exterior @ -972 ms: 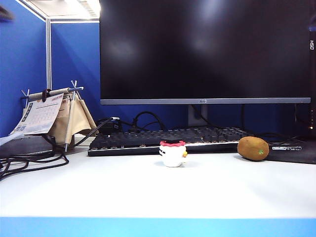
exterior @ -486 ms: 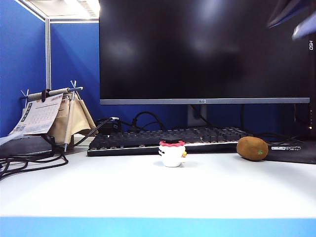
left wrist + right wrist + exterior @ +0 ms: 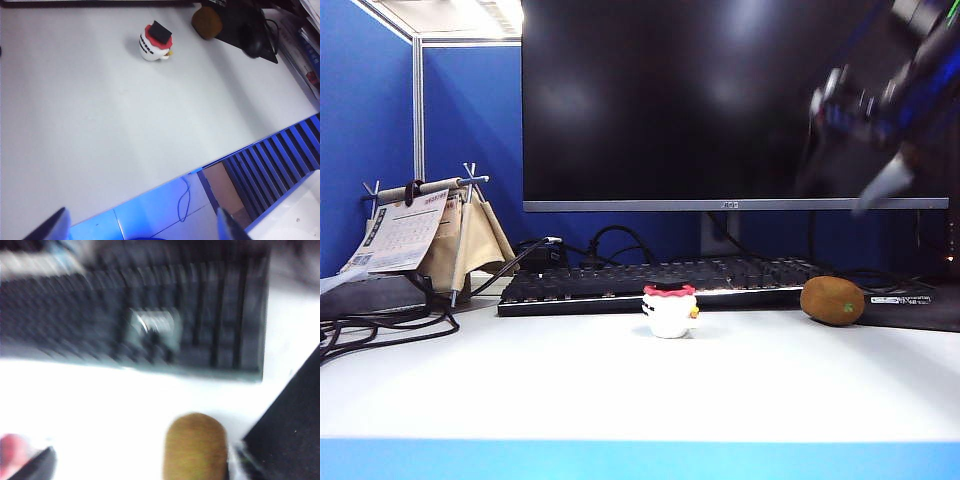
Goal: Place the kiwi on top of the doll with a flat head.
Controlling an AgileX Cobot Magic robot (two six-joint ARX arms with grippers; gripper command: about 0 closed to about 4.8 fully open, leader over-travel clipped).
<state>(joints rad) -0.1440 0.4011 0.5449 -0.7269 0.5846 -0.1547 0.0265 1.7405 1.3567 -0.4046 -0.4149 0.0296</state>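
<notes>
Since a second ago my right tool [image 3: 880, 140] has swung down into the exterior view, blurred, above the kiwi [image 3: 832, 300] lying toward the worktop's [image 3: 620, 380] right edge, with the doll [image 3: 670, 312] mid-worktop before the keyboard [image 3: 660, 280]. Left wrist: left tool [image 3: 140, 227], fingers apart, empty, well off the doll [image 3: 155, 41]. Right wrist: fingers apart, flanking the kiwi [image 3: 195, 446].

**Bright desk, blurry right wrist**

Exterior view sharp, evenly lit; soft glare patches on the monitor [image 3: 735, 100], right gripper [image 3: 865, 150] motion-smeared. Left wrist view crisp, white table [image 3: 100, 125] bright. Right wrist view heavily blurred, table overexposed, keyboard [image 3: 135, 315] streaked.
</notes>
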